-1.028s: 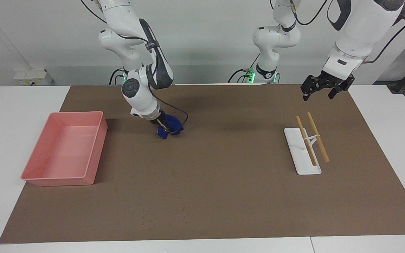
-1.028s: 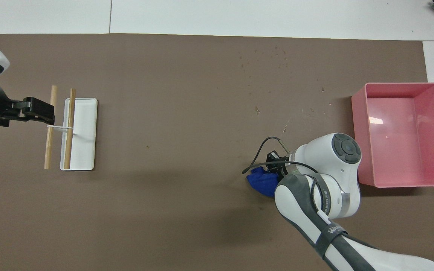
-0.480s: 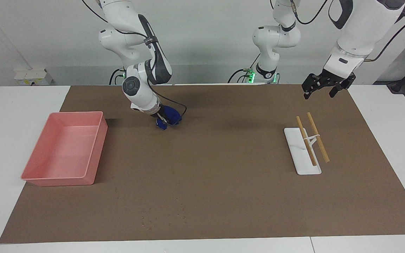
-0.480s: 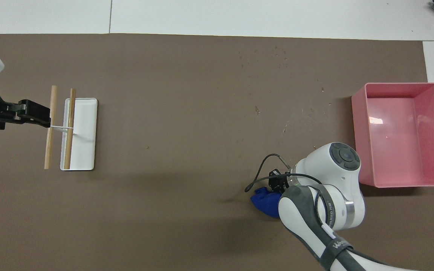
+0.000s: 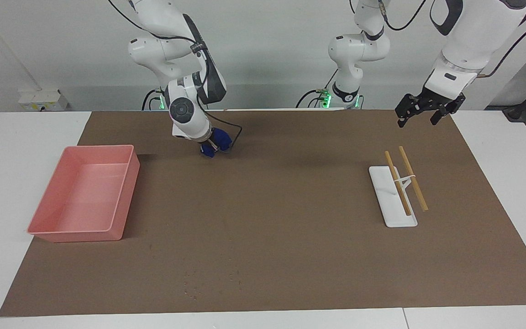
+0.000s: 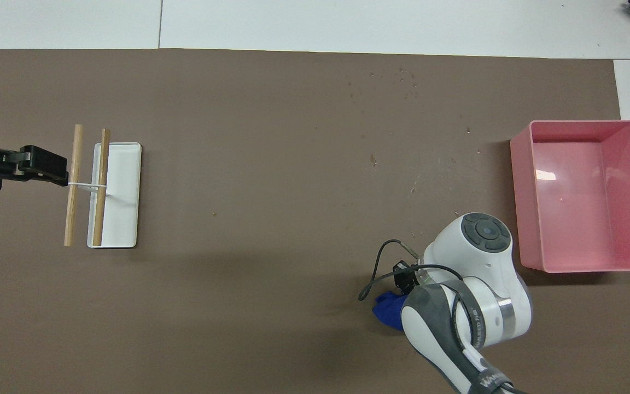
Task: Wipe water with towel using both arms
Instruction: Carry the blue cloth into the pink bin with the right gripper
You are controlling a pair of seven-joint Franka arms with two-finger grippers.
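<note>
While a brown mat (image 5: 290, 237) covers most of the white table (image 5: 21, 151), the two white arms reach in over the robots' edge of it. On the mat, toward the right arm's end, sits a pink tray (image 5: 126, 192); its walls are plain and nothing lies inside it. Toward the left arm's end lies a flat white dish (image 5: 384, 196), and two wooden sticks (image 5: 414, 180), joined by a thin white crosspiece, lie slantwise along the dish's outer edge, one over the dish and one just off it. Dark specks (image 6: 397, 76) dot the mat in the middle of the strip farthest from the robots. Nothing stands between the tray and the dish.

The right arm bends down sharply, its round wrist joint facing the camera across the table, and the right gripper (image 5: 210, 147) is clamped on the towel (image 5: 219, 139) with its fingertips together in the cloth. This towel is a small royal-blue bundle, crumpled and folded, hanging from the fingers at the mat's surface; whether it touches the mat I cannot tell. It sits nearer to the robots than the tray, between the tray and the mat's middle. From overhead only a blue corner (image 6: 386, 316) shows beside the arm's wrist.

Up in the air, the left gripper (image 5: 420, 116) waits over the end of the mat where the sticks lie, fingers spread apart and holding nothing.
</note>
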